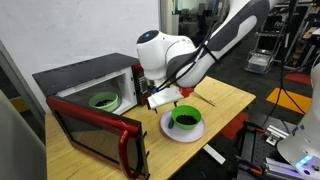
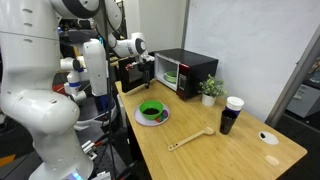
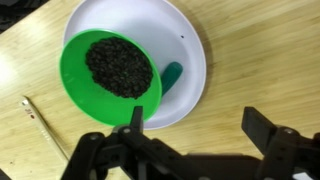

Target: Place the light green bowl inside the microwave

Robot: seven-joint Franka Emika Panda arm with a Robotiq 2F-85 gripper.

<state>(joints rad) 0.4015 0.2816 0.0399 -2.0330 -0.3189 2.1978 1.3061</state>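
Peeking from the microwave [image 1: 84,74] at center left, the light green bowl [image 1: 103,100] is partly hidden; the gripper [image 3: 194,132] holds its jaws apart, empty.

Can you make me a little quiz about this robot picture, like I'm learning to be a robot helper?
1. True or false: the light green bowl sits inside the microwave.
2. What does the dark green bowl stand on? A) a white plate B) the microwave C) the light green bowl
3. Fill in the blank: the gripper is ____ and holds nothing.

Key: 1 true; 2 A; 3 open.
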